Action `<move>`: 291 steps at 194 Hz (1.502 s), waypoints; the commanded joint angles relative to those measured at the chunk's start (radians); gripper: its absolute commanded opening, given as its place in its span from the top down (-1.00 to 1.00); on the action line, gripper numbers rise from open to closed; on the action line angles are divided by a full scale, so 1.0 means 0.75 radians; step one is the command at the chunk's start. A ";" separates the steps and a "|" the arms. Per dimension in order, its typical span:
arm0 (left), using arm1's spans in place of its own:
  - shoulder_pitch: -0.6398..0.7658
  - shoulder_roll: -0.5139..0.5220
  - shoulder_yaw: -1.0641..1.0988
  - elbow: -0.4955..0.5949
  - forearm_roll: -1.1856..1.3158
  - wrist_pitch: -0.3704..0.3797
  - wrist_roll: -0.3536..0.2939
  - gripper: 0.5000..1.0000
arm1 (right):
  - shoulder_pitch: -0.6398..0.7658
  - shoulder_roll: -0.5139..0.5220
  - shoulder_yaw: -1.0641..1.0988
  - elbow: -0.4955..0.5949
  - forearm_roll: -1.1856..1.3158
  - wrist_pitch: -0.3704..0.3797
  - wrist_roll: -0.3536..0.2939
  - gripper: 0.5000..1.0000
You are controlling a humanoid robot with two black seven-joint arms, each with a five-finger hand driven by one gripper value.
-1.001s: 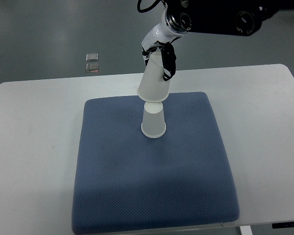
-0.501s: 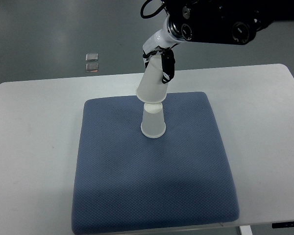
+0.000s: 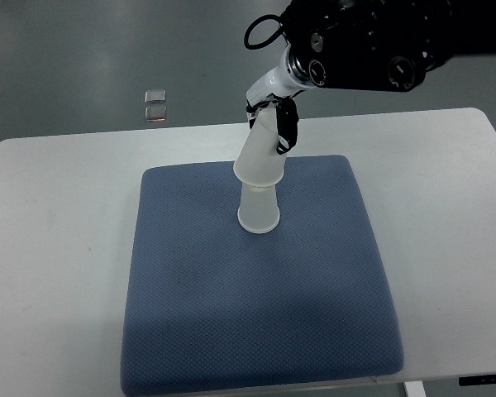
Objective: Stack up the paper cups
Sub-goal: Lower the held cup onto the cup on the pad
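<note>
A white paper cup (image 3: 258, 208) stands upside down on the blue mat (image 3: 256, 306), near its far middle. My right hand (image 3: 274, 124) comes in from the upper right and is shut on a second upside-down white cup (image 3: 262, 153). The held cup is tilted, its top leaning right. Its open rim sits over the top of the standing cup and covers that cup's upper part. The left arm does not show.
The mat lies on a white table (image 3: 58, 248). Two small clear objects (image 3: 155, 105) lie on the grey floor beyond the table's far edge. The table's right edge runs near the picture's right border.
My right hand has lowered the held cup, so its rim now sits down over the top of the standing cup. The arm shifted slightly right.
</note>
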 commanded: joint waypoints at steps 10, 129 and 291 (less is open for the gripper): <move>0.000 0.000 0.000 0.000 0.000 0.002 0.000 -1.00 | -0.002 0.000 0.002 0.004 0.002 -0.001 0.000 0.55; 0.000 0.000 0.000 0.000 0.000 0.000 0.000 -1.00 | -0.063 0.000 0.008 0.004 0.008 -0.065 0.000 0.46; 0.000 0.000 0.000 0.002 0.000 0.002 0.000 -1.00 | -0.104 0.000 0.025 0.004 0.008 -0.097 0.000 0.03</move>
